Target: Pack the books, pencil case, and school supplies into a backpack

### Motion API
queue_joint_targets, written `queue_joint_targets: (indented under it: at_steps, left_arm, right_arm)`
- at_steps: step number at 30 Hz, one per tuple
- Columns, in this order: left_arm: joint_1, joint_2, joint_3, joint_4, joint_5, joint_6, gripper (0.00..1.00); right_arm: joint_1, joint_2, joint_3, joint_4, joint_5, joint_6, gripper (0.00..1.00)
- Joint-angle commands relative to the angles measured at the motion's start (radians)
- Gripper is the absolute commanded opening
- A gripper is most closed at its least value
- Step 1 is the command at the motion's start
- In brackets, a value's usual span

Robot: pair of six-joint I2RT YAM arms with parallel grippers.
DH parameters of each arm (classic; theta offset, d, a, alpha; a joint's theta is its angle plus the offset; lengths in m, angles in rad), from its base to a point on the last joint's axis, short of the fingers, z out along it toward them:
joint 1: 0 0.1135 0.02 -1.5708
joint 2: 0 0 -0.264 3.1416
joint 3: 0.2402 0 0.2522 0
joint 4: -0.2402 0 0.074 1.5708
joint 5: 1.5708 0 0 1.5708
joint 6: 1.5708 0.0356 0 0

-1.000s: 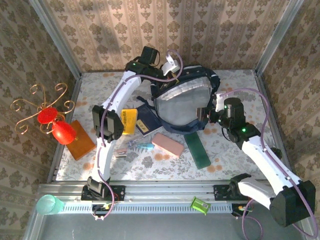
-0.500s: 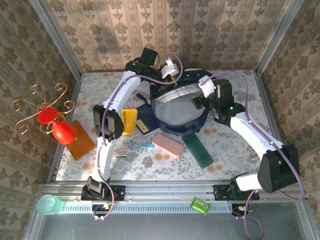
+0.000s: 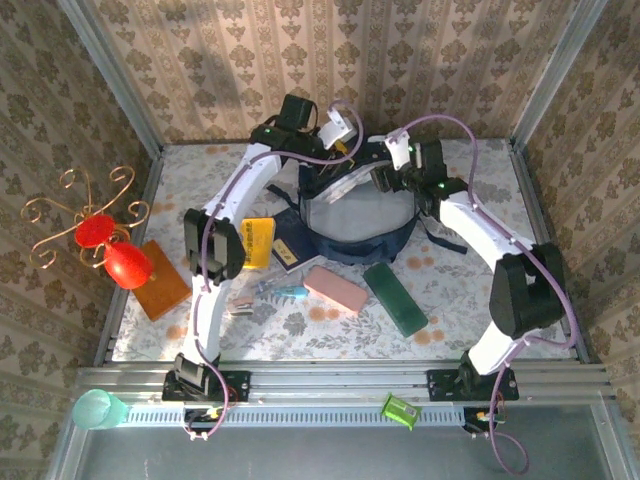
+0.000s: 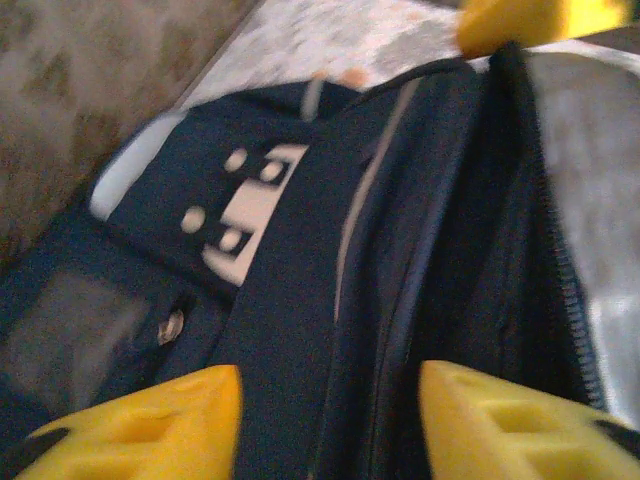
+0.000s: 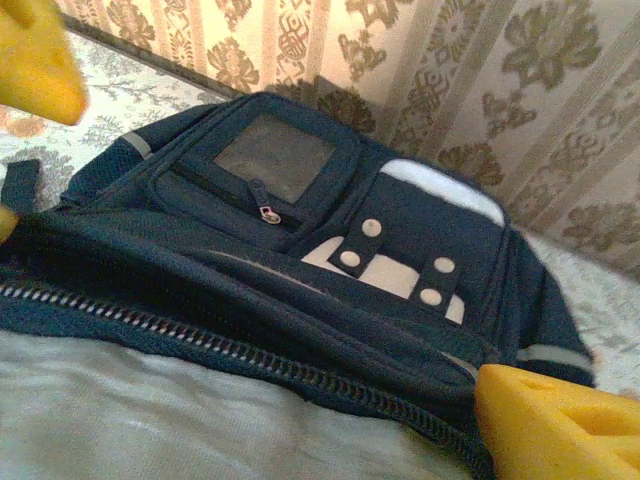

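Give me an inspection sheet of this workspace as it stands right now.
Surface: floral tabletop, crowded at centre.
Job's things: backpack unzipped at the back; yellow book, navy book, pencil case, teal-handled tool outside it.
Clutter: green slab, orange-brown slab, red ornament stand, green cup.
Grippers: left gripper and right gripper open, both at the backpack's rim.
Cables: purple cables looping near the backpack.
Surroundings: patterned walls, metal rail in front.
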Motion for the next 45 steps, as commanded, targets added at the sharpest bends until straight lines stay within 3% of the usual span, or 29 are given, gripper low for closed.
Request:
queue_joint_targets:
  at_steps: [1,4,11,15,21,28,36,41,45]
  left_arm:
    - [0.019,-0.208,-0.245,0.188,-0.249,-0.188,0.64]
    - [0.026,-0.402,-0.529,0.334,-0.433,-0.323,0.78]
    - [0.09,-0.755,-1.097,0.391,-0.66,-0.724,0.82]
    - [0.153,-0.92,-1.375,0.43,-0.665,-0.871,0.84]
    - [0.214,-1.036,-1.595,0.464,-0.635,-1.03,0.85]
    - [0.268,-1.1,-1.736,0.562,-0.599,-1.171,0.87]
    - [0.351,-1.092,-1.791,0.651,-0.519,-1.206,0.9]
    - [0.364,-1.087,-1.797,0.687,-0.498,-1.234,0.9]
    - [0.367,-1.076,-1.791,0.69,-0.49,-1.256,0.9]
  right_arm:
    - [0.017,0.052,0.076,-0.057,0.012,0.178,0.78]
    - [0.03,0.04,0.06,-0.14,0.032,0.202,0.83]
    - [0.048,-0.198,-0.211,-0.212,0.086,0.28,0.96]
    - [0.086,-0.322,-0.285,-0.266,0.097,0.277,0.97]
    - [0.23,-0.389,-0.268,-0.254,0.063,0.279,0.96]
    - [0.417,-0.069,-0.088,-0.056,-0.224,0.425,0.94]
    - [0.455,0.385,0.335,-0.113,-0.285,0.504,0.91]
    - [0.451,0.636,0.61,-0.19,-0.252,0.506,0.9]
    - [0.443,0.805,0.81,-0.267,-0.295,0.511,0.86]
